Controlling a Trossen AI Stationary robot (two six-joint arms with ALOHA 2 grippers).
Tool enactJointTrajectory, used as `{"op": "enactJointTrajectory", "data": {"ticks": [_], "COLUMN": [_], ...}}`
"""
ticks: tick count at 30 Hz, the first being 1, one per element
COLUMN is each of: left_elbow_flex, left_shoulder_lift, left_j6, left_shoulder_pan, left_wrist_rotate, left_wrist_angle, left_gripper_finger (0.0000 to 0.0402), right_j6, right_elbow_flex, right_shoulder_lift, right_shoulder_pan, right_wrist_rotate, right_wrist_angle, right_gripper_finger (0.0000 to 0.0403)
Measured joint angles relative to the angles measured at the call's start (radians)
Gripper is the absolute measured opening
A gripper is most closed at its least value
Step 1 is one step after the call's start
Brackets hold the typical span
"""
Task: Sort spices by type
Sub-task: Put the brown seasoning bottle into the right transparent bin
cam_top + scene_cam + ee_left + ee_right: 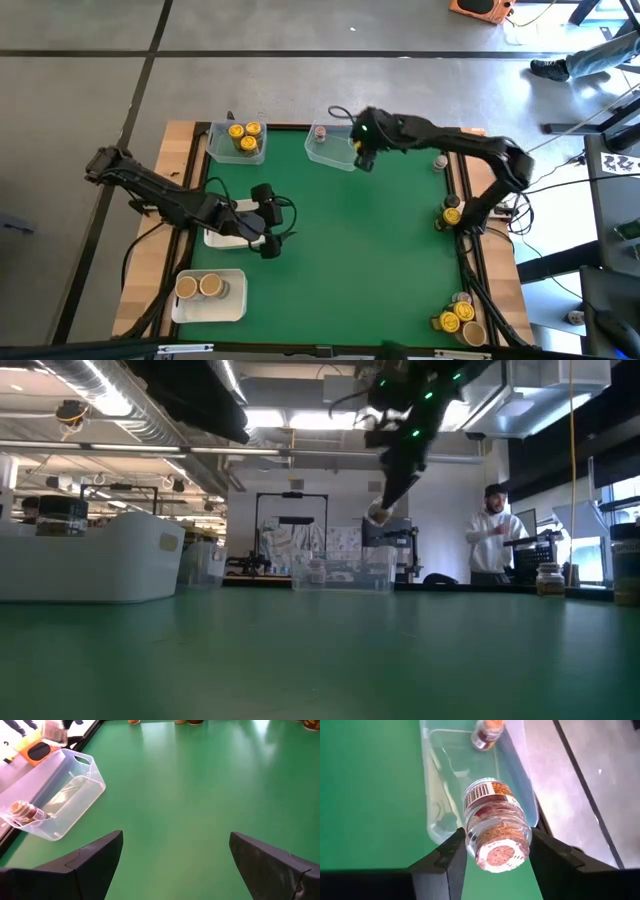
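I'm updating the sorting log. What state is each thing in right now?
Right gripper: shut on a grey-pink-lidded jar, raised over the clear tub.
Clear tub: holds one matching jar.
Left gripper: open, empty, over the green mat.
Yellow-lid tub: holds several jars.
White tray: holds two tan-lidded jars.
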Motion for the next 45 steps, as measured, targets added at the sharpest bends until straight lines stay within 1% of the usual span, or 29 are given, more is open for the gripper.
{"op": "enactJointTrajectory", "data": {"ticks": [3,6,12,20,28,32,36,40,45], "left_elbow_flex": [0.0,0.0,-0.001,-0.001,-0.001,-0.001,-0.001,-0.001,-0.001], "left_shoulder_lift": [0.001,0.001,0.002,0.002,0.002,0.002,0.002,0.002,0.002], "left_j6": [-0.005,-0.007,-0.016,-0.041,-0.037,-0.037,-0.037,-0.037,-0.037], "left_shoulder_pan": [0.0,0.0,0.012,0.019,0.019,0.019,0.019,0.019,0.019], "left_wrist_rotate": [-0.005,-0.017,-0.018,-0.018,-0.018,-0.018,-0.018,-0.018,-0.018], "left_wrist_angle": [-0.001,0.011,0.012,0.012,0.013,0.012,0.013,0.012,0.013], "left_gripper_finger": [0.0365,0.0365,0.0365,0.0365,0.0365,0.0365,0.0365,0.0365,0.0365], "right_j6": [-0.035,-0.053,-0.071,-0.06,-0.066,-0.066,-0.066,-0.065,-0.065], "right_elbow_flex": [0.085,0.142,0.17,0.171,0.169,0.168,0.168,0.169,0.17], "right_shoulder_lift": [0.096,0.178,0.287,0.354,0.358,0.381,0.394,0.395,0.391], "right_shoulder_pan": [-0.049,-0.086,-0.131,-0.133,-0.133,-0.133,-0.13,-0.13,-0.13], "right_wrist_rotate": [-0.045,-0.062,-0.114,-0.086,-0.08,-0.077,-0.073,-0.078,-0.03], "right_wrist_angle": [-0.039,-0.068,-0.082,-0.078,-0.073,-0.075,-0.072,-0.073,-0.078], "right_gripper_finger": [0.0182,0.0183,0.0183,0.0183,0.0184,0.0186,0.0209,0.0253,0.0303]}}
